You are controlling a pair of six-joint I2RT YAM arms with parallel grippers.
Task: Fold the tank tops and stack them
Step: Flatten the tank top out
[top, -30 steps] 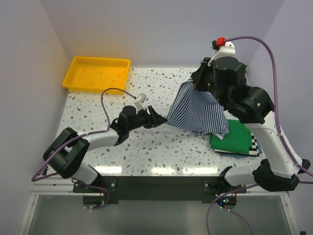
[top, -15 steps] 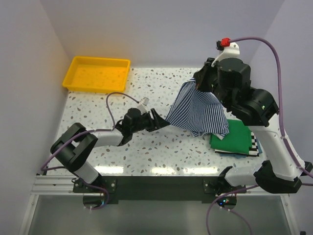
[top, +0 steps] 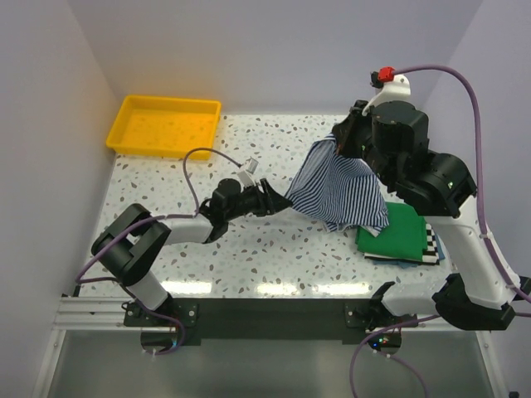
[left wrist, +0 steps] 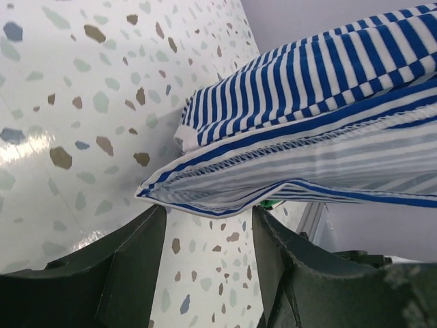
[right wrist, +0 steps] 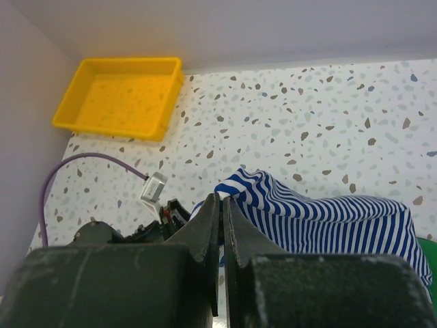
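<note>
Only the left wrist view shows the striped top's (left wrist: 307,102) hemmed corner lying between the spread left jaws, not gripped. From above, the right jaws, pressed together, pinch its upper end over the surface's (top: 249,249) right half. Its long axis hangs downward, the lower edge overlapping the green top (top: 400,230) near the right edge.

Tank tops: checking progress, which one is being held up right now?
The blue-and-white striped top, hanging from the right tool; the green top and the black-and-white one lie stacked at the right.

Tray (top: 158,153) back left, folded tank tops (top: 402,232) front right.
</note>
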